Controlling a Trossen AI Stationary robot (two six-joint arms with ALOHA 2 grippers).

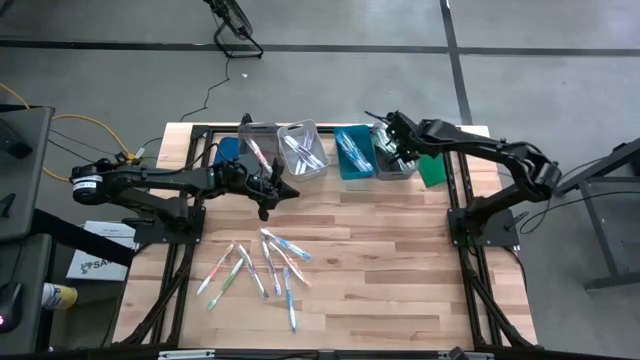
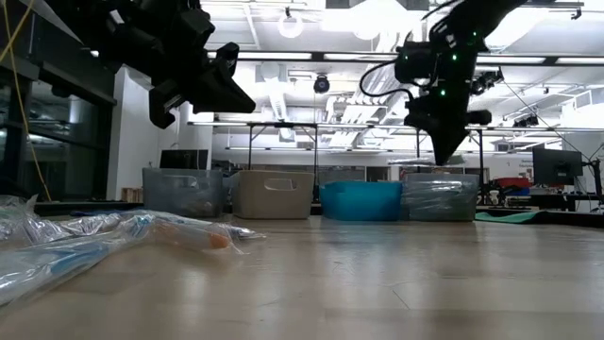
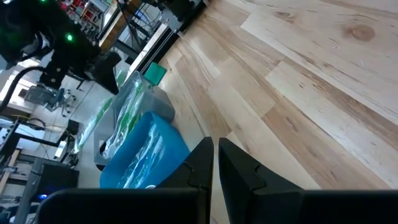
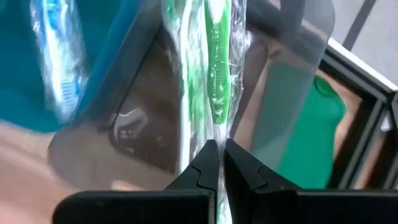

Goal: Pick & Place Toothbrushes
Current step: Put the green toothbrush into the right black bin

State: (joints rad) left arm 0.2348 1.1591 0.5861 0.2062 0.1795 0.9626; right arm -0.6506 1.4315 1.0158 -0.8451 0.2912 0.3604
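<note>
Both jaws are clenched: my right gripper [image 4: 217, 155] pinches a green toothbrush [image 4: 214, 74] in crinkled wrap over the grey bin [image 1: 397, 160] at upper right of the high view; my left gripper [image 1: 268, 190] holds nothing. I can't read any writing on the wrappers. More toothbrushes [image 1: 262, 265] lie scattered lower centre on the table [image 1: 400, 260]. The left arm stretches level from the left.

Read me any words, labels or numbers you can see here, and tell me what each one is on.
"SA", then cut off: dark print on the white sheet beside the table's left edge, in the high view; the rest is too small to read.
Wrappers on the toothbrushes: no readable print.
</note>
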